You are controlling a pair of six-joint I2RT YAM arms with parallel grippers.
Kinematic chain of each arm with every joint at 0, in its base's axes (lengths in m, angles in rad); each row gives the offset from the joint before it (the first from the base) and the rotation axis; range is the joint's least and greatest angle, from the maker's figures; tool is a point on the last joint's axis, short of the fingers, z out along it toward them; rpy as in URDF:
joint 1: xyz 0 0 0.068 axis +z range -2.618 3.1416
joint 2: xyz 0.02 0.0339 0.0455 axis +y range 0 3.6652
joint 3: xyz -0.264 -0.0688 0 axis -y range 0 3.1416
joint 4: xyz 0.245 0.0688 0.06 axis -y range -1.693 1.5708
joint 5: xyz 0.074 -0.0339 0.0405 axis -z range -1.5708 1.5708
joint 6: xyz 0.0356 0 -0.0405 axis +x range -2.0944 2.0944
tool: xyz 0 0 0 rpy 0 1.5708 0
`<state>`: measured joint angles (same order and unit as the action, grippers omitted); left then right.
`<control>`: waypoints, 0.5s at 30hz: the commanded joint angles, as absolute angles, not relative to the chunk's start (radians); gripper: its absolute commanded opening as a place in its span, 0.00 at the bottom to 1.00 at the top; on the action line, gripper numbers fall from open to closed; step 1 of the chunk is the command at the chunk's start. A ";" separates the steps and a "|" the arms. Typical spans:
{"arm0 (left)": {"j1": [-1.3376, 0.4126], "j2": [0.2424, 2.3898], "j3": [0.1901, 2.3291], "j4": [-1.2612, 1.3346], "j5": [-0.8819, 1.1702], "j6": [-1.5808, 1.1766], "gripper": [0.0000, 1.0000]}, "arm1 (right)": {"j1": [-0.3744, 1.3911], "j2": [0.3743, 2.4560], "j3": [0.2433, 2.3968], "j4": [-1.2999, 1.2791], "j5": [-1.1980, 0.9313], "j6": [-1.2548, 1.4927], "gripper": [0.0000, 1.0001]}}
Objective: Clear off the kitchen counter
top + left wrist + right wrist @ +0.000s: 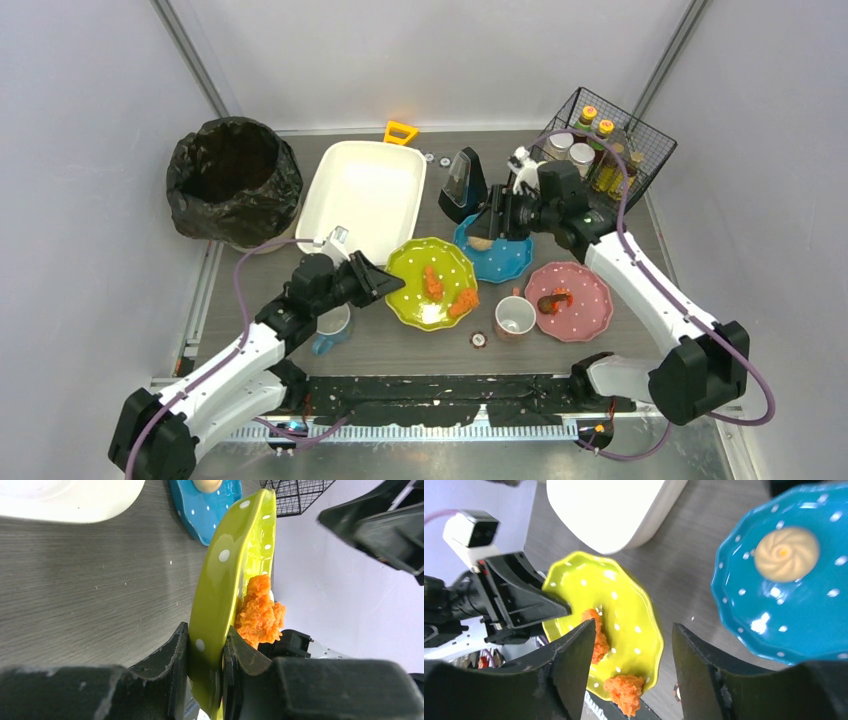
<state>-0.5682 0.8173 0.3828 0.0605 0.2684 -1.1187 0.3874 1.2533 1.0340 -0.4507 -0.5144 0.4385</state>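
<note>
With the left pincer [205,647], clamps the green plate [440,268] at its 9 o'clock rim, one finger pressed on each face. Carries two clumps of orange food [433,283] on that plate, one mid-plate, one toward 4 o'clock. Holds the right pincer [634,635] released, jaws wide apart and grasping nothing, above the 11 o'clock edge of the blue plate [505,260]. Sets the blue plate, with a swirled pastry [786,554] on it, at 1 o'clock from the green one. Rests the blue plate on the dark wood-grain tabletop [400,352], which fills the middle of the top view. Has a white tub [365,195] at 11 o'clock there, a black-lined bin [233,178] at 10 and a wire basket [612,140] of bottles at 1. Places a pink plate [585,305] at 4 o'clock, with a mug [515,316] just beside it at its 9.
</note>
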 commanded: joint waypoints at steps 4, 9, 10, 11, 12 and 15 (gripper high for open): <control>-0.544 0.777 0.469 0.236 0.313 -1.268 0.00 | 0.322 1.142 1.183 -0.472 -0.457 0.363 0.76; -0.494 0.796 0.551 0.231 0.350 -1.304 0.00 | 0.310 1.038 1.200 -0.498 -0.271 0.315 0.82; -0.482 0.800 0.571 0.225 0.357 -1.310 0.00 | 0.310 0.994 1.190 -0.495 -0.245 0.306 0.85; -0.471 0.804 0.593 0.220 0.361 -1.315 0.00 | 0.309 0.970 1.165 -0.494 -0.185 0.300 0.88; -0.461 0.807 0.613 0.213 0.366 -1.320 0.00 | 0.309 0.918 1.151 -0.490 -0.158 0.291 0.89; -0.422 0.822 0.683 0.171 0.370 -1.332 0.00 | 0.310 0.786 1.079 -0.486 -0.028 0.281 0.93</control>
